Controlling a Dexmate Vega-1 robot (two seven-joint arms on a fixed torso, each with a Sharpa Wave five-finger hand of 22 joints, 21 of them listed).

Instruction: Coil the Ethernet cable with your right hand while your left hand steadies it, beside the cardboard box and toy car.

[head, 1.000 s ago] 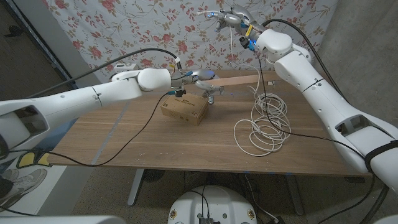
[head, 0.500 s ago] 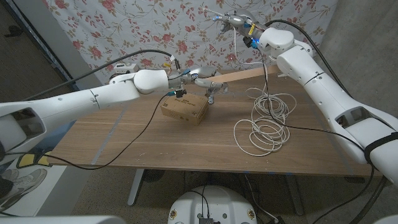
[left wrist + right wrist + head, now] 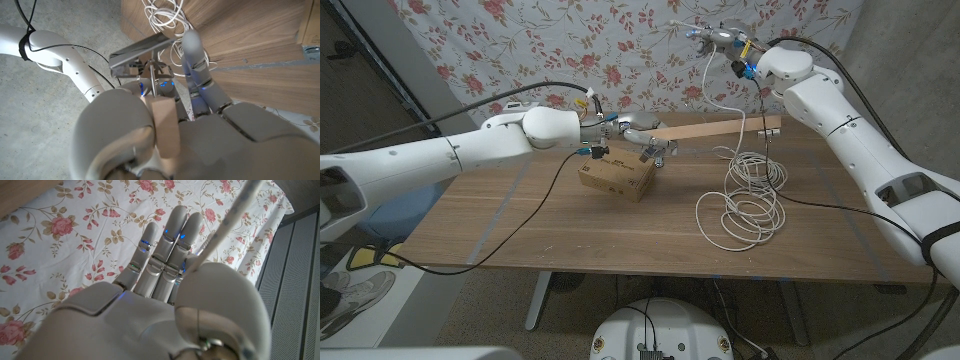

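The right hand (image 3: 720,36) is raised high above the far right of the wooden bench (image 3: 520,225), in front of a flowered cloth (image 3: 520,40). Its fingers (image 3: 165,250) lie close together and extended, with a strand of the white Ethernet cable (image 3: 745,195) pinched against them; the strand runs past the hand in the right wrist view (image 3: 235,210). From the hand, the strand hangs down to loose loops piled on the right part of the bench.

The left hand (image 3: 638,134) reaches over the middle of the bench, just above and behind the cardboard box (image 3: 617,177). Its fingers (image 3: 197,60) are clamped on one end of a long wooden strip (image 3: 720,127), which extends to the right above the cable loops. The strip's end shows between the fingers in the left wrist view (image 3: 165,125).

The cardboard box sits near the bench's middle, well apart from the cable pile. A small metallic object beside the left hand cannot be identified.
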